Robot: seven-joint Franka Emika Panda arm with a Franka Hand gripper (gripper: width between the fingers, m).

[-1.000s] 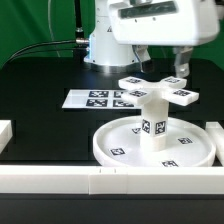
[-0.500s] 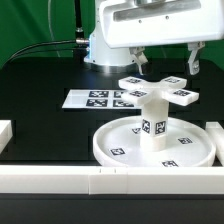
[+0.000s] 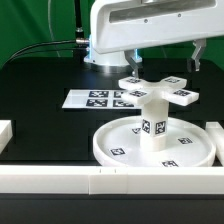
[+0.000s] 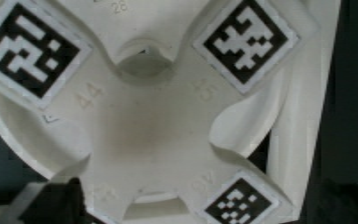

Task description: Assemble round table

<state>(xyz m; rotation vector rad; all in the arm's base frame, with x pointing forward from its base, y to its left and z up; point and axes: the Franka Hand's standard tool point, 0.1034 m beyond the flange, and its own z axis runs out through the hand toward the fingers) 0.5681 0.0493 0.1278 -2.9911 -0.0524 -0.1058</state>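
The large rimmed round disc (image 3: 113, 145) lies at the front on the exterior view's right. The short thick post (image 3: 153, 126) stands upright at its middle. The small cross-shaped piece (image 3: 158, 88) sits on top of the post. My gripper (image 3: 166, 57) hangs just above the cross piece, open, with one finger on each side and nothing between them. In the wrist view the cross piece (image 4: 149, 110) fills the picture with its tags showing. My fingertips do not show clearly there.
The marker board (image 3: 98, 98) lies flat behind the disc on the exterior view's left. White border bars run along the front edge (image 3: 60, 181), with short ones at the left (image 3: 5, 133) and the right (image 3: 216, 133). The robot base (image 3: 100, 50) stands at the back.
My fingers have stayed open, and the hand has moved a little sideways. The cross piece stays on the post.
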